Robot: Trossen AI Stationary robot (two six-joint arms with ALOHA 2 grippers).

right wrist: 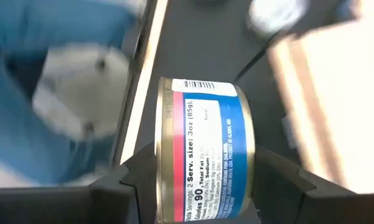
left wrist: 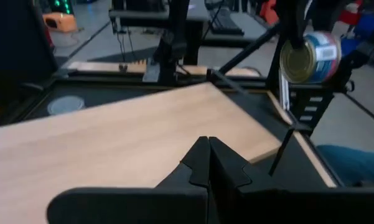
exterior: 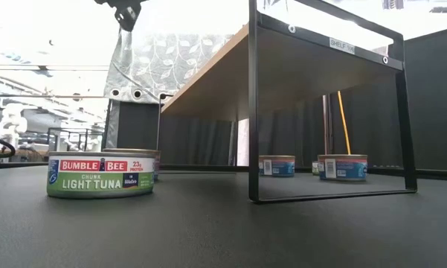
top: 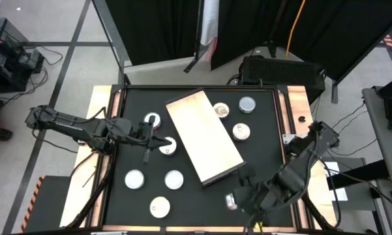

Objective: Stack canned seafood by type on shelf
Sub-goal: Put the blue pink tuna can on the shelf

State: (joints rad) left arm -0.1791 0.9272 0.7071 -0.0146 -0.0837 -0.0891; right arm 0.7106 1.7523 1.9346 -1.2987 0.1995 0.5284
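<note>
While the left gripper [top: 147,156] hangs pinched together left of the shelf, a green tin [exterior: 100,174] reads "Bumble Bee Chunk Light Tuna". Right gripper [top: 238,196], off the shelf's near corner, clamps a blue-and-red can [right wrist: 205,152]: "3oz (85g)", brand cut off.

The shelf [top: 204,136] has a pale tan wood top on a thin black frame, sitting on a black table [top: 261,117]. The near can [exterior: 100,174] has a green label with a red band (white lettering). The held can [right wrist: 205,152] is blue with a red stripe and a gold rim.
</note>
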